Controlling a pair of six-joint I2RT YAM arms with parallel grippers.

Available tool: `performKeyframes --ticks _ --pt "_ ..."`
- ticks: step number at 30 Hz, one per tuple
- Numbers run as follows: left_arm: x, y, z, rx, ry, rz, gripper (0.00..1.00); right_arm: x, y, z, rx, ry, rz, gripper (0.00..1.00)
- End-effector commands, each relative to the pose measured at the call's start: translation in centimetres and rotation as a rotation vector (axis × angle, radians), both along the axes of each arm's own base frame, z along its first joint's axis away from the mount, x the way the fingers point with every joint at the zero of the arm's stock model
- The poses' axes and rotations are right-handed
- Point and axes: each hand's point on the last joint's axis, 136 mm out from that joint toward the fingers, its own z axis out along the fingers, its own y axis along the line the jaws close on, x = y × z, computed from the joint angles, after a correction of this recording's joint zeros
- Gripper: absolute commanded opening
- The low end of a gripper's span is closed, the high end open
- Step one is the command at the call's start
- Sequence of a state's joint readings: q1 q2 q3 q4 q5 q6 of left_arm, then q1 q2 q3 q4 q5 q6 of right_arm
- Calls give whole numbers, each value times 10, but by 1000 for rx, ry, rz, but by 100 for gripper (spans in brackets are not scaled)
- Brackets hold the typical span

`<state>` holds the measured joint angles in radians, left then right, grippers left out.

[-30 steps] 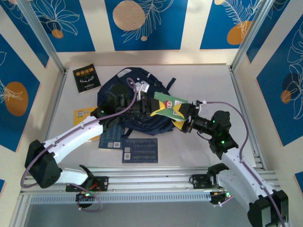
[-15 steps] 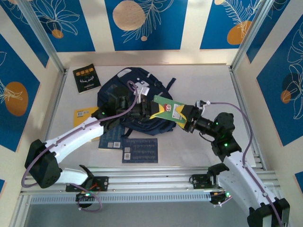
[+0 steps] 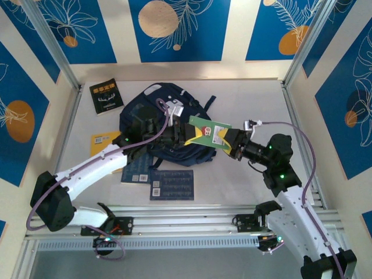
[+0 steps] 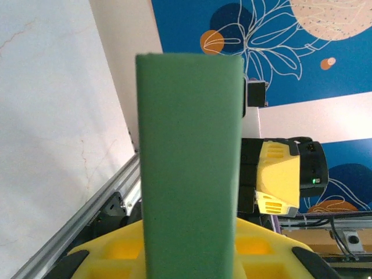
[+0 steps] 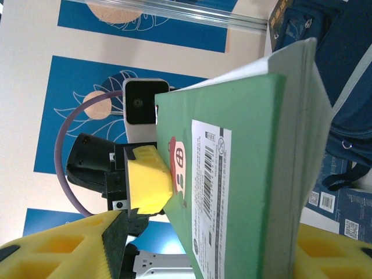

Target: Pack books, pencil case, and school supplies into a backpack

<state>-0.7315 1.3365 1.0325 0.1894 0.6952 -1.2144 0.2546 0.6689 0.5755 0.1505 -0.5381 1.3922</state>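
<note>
A green booklet [image 3: 209,132] with a barcode label hangs above the navy backpack [image 3: 142,104]. My left gripper [image 3: 185,135] is shut on its left end; in the left wrist view the booklet [image 4: 189,163] stands up between the yellow fingers [image 4: 104,256]. My right gripper [image 3: 229,141] straddles the right end, still open. In the right wrist view the booklet [image 5: 244,192] lies against one finger, with a gap to the other finger [image 5: 70,250]. Books lie on the table: black [image 3: 105,96], yellow-orange [image 3: 102,141], dark blue [image 3: 172,185]. The pencil case is out of view.
A second dark blue book [image 3: 136,171] lies partly under my left arm, beside the backpack's near edge. Metal frame rails [image 3: 296,133] border the white table on the right and left. The arm bases stand along the near rail [image 3: 186,224].
My right gripper's jaws have narrowed around the booklet's right end, and that gripper has slid slightly right. The left gripper and the booklet have stayed in place.
</note>
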Motion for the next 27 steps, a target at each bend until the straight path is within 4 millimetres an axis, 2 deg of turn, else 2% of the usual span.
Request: performKeyframes --ticks 1,8,14,21,27 --pt "-11 -3 8 -36 -19 -49 0 -3 1 14 -19 -67 23 56" --pt "-14 -6 9 -41 -17 -65 0 5 -4 7 -18 -33 2 52" --pt "-13 -7 13 -72 -6 -54 0 8 -5 4 28 -3 11 56" --pt "-22 -19 23 -138 40 -98 0 -7 7 20 115 -82 146 59" --pt "-29 -30 27 -186 80 -146 0 -16 8 34 128 -133 153 59"
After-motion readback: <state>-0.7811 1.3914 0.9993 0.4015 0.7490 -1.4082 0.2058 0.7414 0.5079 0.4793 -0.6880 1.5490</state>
